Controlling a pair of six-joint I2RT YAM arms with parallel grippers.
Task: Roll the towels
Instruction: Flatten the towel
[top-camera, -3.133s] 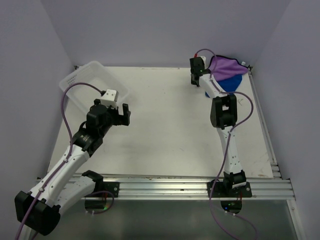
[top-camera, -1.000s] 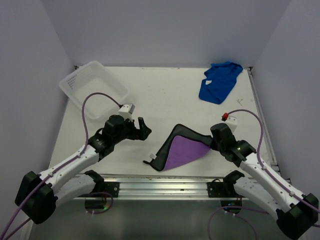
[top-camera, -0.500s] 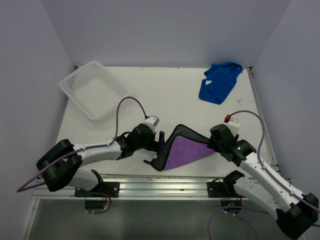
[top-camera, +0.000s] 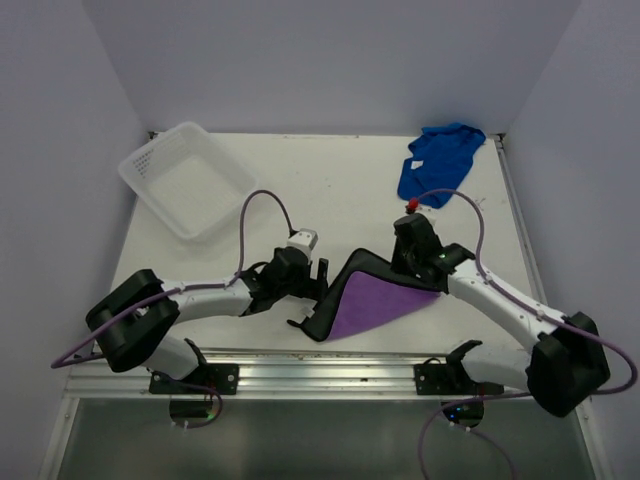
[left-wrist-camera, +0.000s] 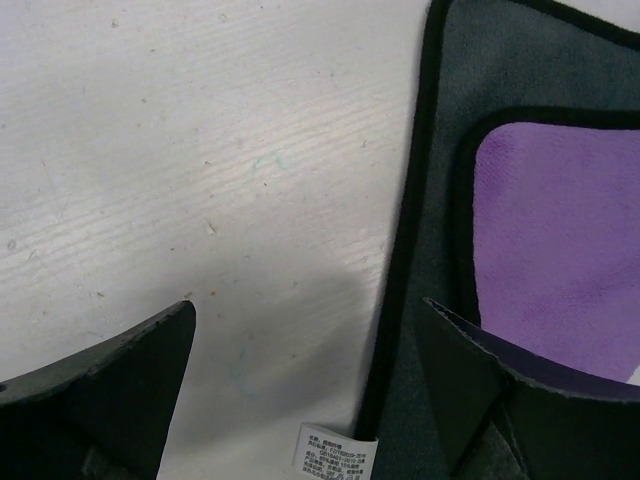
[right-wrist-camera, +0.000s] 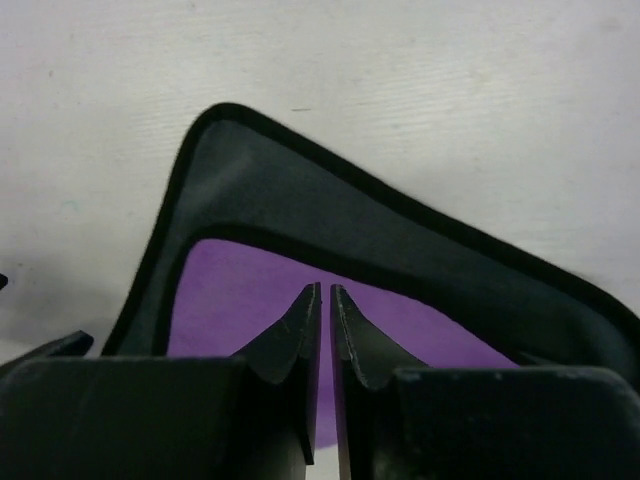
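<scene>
The purple towel (top-camera: 372, 305) lies near the table's front centre, folded so its dark grey underside (top-camera: 352, 272) shows along the far and left edges. It also shows in the left wrist view (left-wrist-camera: 560, 250) and the right wrist view (right-wrist-camera: 250, 290). My left gripper (top-camera: 318, 273) is open and low over the towel's left edge, one finger on each side of the black hem (left-wrist-camera: 308, 320). My right gripper (top-camera: 408, 268) is shut and empty just above the purple part (right-wrist-camera: 325, 290). The blue towel (top-camera: 438, 165) lies crumpled at the back right.
A white plastic basket (top-camera: 130, 165) stands at the back left. A small white tag (left-wrist-camera: 330, 450) sticks out from the purple towel's near left corner. The metal rail (top-camera: 330, 365) runs along the table's front edge.
The purple towel was carried from the back right to the front centre and laid down. My right gripper has moved left over it. My left gripper has come to its left edge.
</scene>
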